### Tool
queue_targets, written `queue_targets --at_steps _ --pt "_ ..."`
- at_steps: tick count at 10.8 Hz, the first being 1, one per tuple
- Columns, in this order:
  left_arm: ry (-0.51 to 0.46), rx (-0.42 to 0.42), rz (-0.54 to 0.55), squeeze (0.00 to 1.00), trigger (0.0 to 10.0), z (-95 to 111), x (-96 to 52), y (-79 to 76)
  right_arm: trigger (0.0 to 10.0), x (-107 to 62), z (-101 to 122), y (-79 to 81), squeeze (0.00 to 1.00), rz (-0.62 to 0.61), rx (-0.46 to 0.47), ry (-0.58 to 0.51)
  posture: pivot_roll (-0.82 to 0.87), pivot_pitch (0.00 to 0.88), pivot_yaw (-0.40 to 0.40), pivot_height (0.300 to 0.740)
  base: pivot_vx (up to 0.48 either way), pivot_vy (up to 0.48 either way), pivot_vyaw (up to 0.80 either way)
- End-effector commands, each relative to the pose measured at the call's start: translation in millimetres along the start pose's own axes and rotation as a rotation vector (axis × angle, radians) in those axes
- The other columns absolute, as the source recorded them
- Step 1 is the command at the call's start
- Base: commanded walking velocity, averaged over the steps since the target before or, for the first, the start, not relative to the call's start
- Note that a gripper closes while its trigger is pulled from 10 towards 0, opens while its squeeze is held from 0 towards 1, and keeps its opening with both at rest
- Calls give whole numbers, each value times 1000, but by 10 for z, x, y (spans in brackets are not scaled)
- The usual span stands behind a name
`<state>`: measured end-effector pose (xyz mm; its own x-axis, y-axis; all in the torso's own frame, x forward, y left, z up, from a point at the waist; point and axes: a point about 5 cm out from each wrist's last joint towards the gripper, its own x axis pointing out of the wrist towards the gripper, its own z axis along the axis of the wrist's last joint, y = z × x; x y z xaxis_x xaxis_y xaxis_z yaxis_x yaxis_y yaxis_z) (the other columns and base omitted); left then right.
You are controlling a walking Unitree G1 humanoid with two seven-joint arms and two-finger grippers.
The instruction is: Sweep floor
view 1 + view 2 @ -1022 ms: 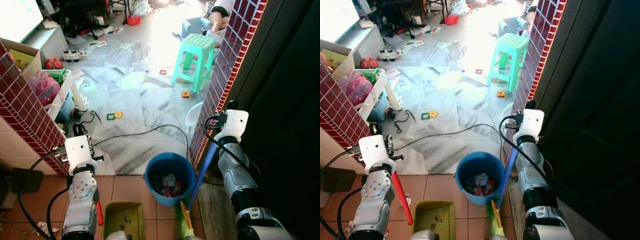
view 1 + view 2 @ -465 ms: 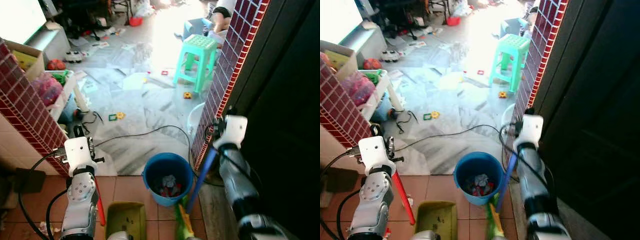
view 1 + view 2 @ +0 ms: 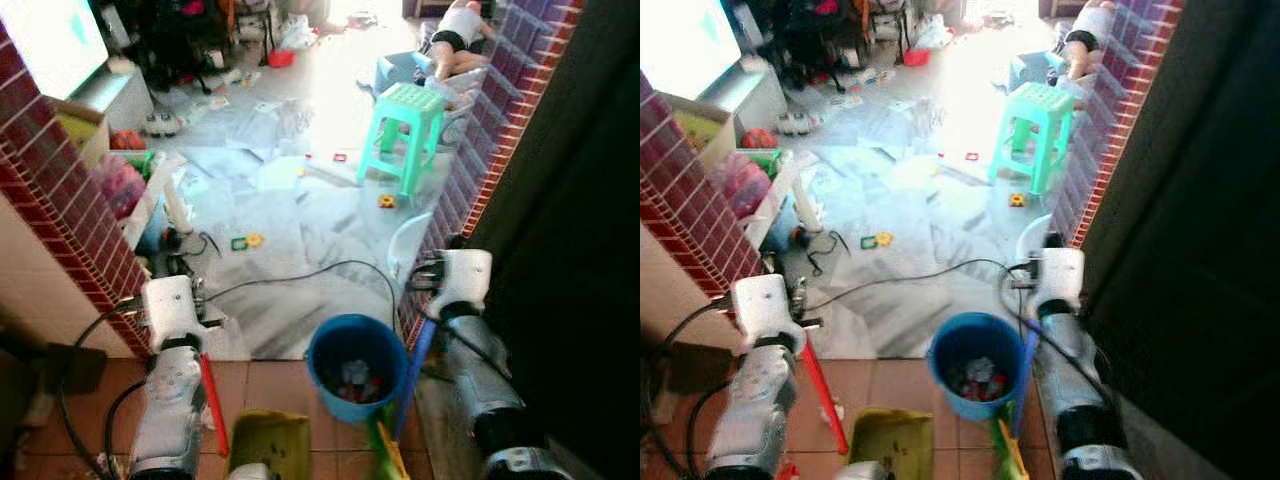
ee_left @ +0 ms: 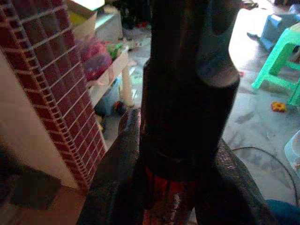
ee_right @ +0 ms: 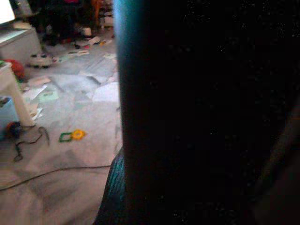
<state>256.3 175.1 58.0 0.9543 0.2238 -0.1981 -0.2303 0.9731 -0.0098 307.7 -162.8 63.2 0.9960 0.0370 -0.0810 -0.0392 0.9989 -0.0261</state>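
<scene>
Grey marble floor (image 3: 300, 290) ahead, strewn with small toys. Round blue plastic bucket (image 3: 357, 365) just at threshold. Long blue-handled broom (image 3: 415, 360) gripped in right pincer (image 5: 187, 140), closed around shaft; stiff, light, best held high. Yellow-green plastic dustpan (image 3: 268, 445) on red handle, clamped in left pincer (image 4: 180, 164).

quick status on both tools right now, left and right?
Left tool: closed on the red dustpan handle.
Right tool: closed on the blue broom handle.
</scene>
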Motion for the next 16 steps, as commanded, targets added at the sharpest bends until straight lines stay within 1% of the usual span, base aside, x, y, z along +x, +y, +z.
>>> queue_targets --at_steps 1,4,6,8,12,13,14,16 --pt "76 -36 -30 0 10000 -131 -29 -84 10000 -2 -33 24 0 4 34 28 -44 0 13 740 0 480 0" --pt "74 -26 -66 0 10000 -121 -20 -133 10000 11 -32 20 0 8 24 35 -47 0 16 740 0 466 0" --pt "51 -23 -104 0 10000 -76 -7 -185 10000 -4 -61 29 0 14 18 49 -49 0 16 740 0 0 0" --pt "48 -23 -123 0 10000 -70 -15 -216 10000 -4 -67 28 0 19 16 55 -49 0 15 740 0 0 0" --pt "53 -27 -131 0 10000 -73 -10 -222 10000 -1 -71 26 0 23 13 61 -50 0 14 740 -308 0 0" --pt "53 -26 -132 0 10000 -74 -8 -221 10000 4 -51 20 0 19 15 48 -49 0 15 740 -326 0 0" --pt "51 -24 -135 0 10000 -67 -2 -220 10000 16 20 8 0 15 31 2 -51 0 17 740 -330 0 0" --pt "46 -22 -138 0 10000 -50 14 -229 10000 40 66 47 0 31 24 -20 -51 0 18 740 -328 0 0"
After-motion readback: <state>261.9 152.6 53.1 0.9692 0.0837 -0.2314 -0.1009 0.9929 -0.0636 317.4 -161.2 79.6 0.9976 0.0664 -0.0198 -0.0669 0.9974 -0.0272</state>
